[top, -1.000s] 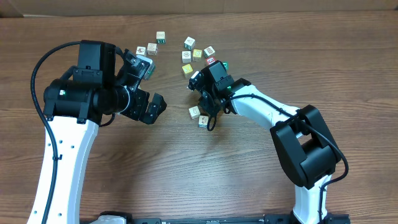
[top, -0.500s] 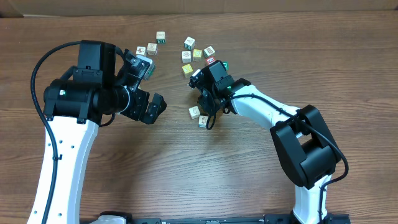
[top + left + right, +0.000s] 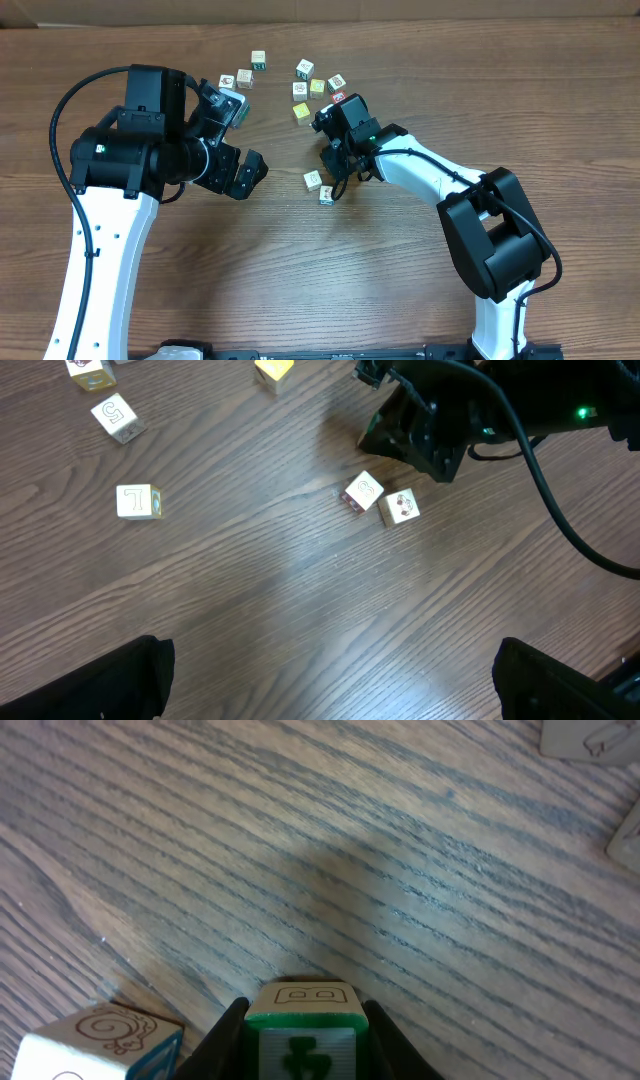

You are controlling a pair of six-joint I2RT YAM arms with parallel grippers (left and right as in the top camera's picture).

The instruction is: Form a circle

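My right gripper (image 3: 303,1032) is shut on a small cube with a green picture face (image 3: 303,1020), held just above the wood. In the overhead view the right gripper (image 3: 335,165) hangs a little behind and to the right of two whitish cubes, one (image 3: 313,180) with a spiral drawing (image 3: 100,1042) and one (image 3: 326,194) touching its corner. Both cubes (image 3: 362,491) (image 3: 402,506) also show in the left wrist view. My left gripper (image 3: 243,140) hovers wide open, well left of them, with nothing between its fingers (image 3: 90,680). No circle of cubes is in view.
Loose cubes lie at the back: a yellow one (image 3: 301,112), a red one (image 3: 340,99), several pale ones around (image 3: 305,68), and three more near the left gripper (image 3: 244,78). The brown table (image 3: 300,270) stretches toward the front.
My right gripper has shifted slightly back and to the right with the green cube, away from the two whitish cubes. The left arm has not moved.
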